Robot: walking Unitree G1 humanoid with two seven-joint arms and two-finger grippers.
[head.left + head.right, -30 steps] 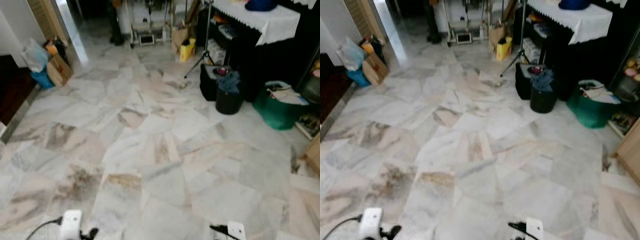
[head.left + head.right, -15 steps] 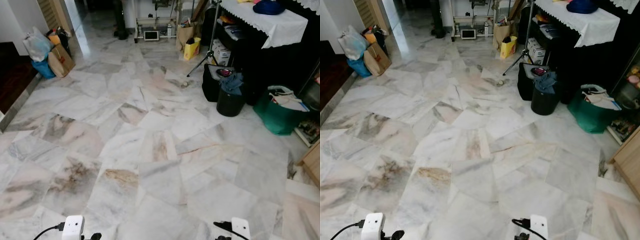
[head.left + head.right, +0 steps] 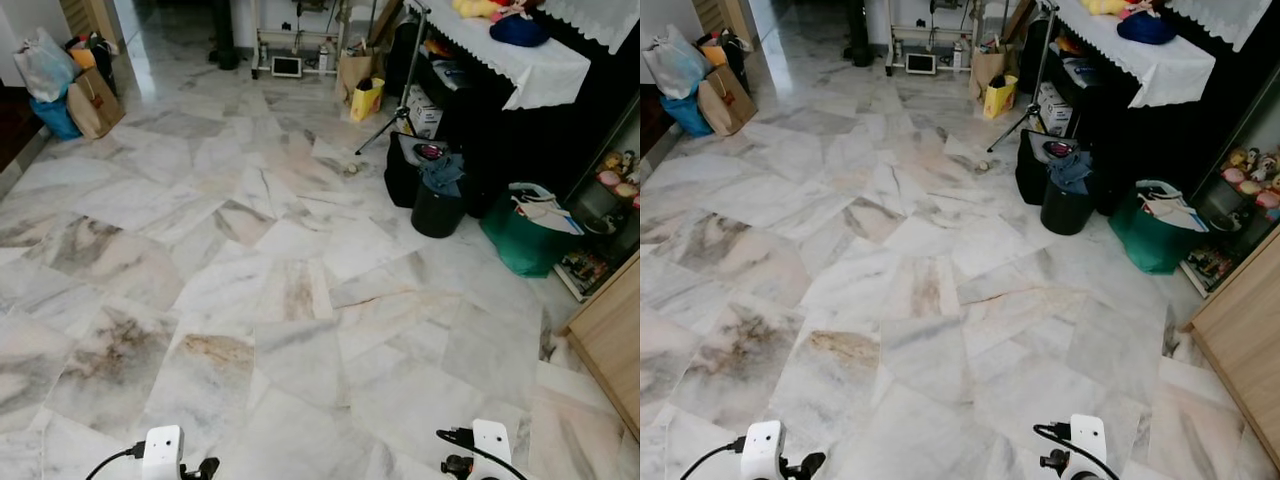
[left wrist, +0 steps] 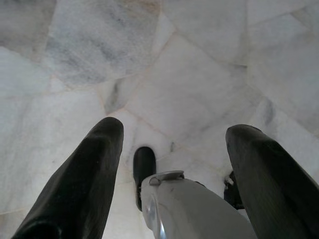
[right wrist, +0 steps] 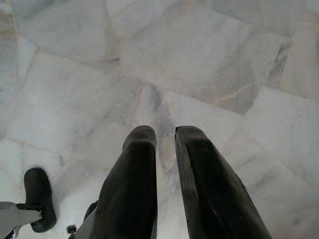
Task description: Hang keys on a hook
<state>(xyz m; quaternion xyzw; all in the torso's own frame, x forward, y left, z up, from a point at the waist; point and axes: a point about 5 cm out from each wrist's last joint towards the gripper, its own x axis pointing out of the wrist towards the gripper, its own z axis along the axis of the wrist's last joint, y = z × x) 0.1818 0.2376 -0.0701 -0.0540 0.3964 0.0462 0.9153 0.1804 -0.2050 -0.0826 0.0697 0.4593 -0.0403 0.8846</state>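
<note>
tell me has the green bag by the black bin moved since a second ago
No. The green bag sits just right of the black bin, below the white-clothed table, as before; the whole picture shifted, so the camera moved.

One black bin (image 3: 437, 208) and one green bag (image 3: 523, 238) stand by the dark table (image 3: 520, 75). One yellow bag (image 3: 366, 99) sits farther back; one brown paper bag (image 3: 93, 102) and one blue bag (image 3: 55, 116) sit opposite. Two grippers: left gripper (image 4: 174, 164), right gripper (image 5: 164, 164).

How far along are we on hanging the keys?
Nothing looks done yet. The left gripper is open with nothing between its fingers; the right gripper is nearly shut over bare marble floor, and I can't tell if it holds anything. Left: finding the hook and hanging the keys.
</note>
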